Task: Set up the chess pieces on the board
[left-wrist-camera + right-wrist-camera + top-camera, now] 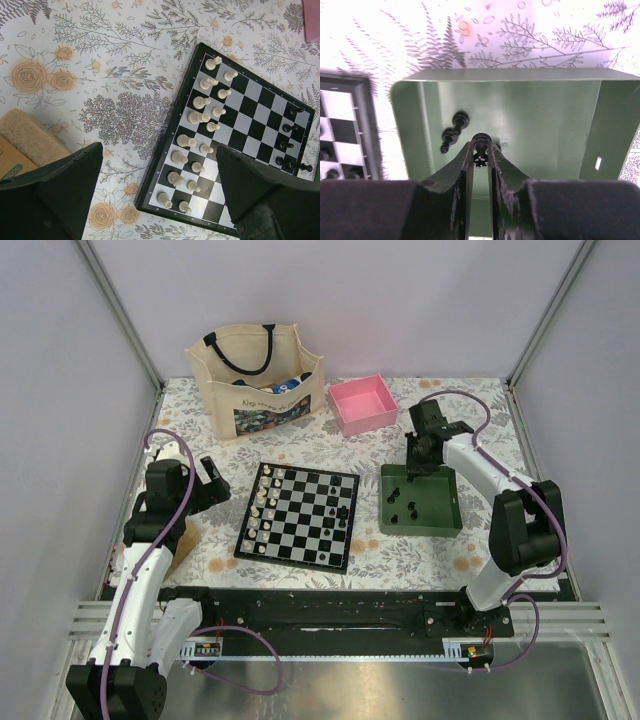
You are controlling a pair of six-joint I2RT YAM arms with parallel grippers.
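The right wrist view shows what the overhead cannot: the right gripper (pixel 480 150) is clenched on 1 black chessman (pixel 481 139), its fingers pinching the piece well above the floor of the green tray (pixel 545 120). Left of it in that frame, more black chessmen (pixel 452 131) sit bunched together (too close to count). From above, the right gripper (pixel 413 472) is only a dark shape at the upper left of the green tray (pixel 440 508), and the loose pieces are specks.

The left gripper (pixel 159 150) is spread wide and holds nothing, hovering beside the left rim of the chessboard (pixel 250 115). The overhead puts the left gripper (pixel 215 482) left of the chessboard (pixel 305 512). Cream-white chessmen (pixel 200 125) fill 2 files along that side, and several black chessmen (pixel 286 145) stand at the opposite edge.

Farther back sit a pink bin (pixel 362 403) and a canvas tote bag (pixel 255 375).
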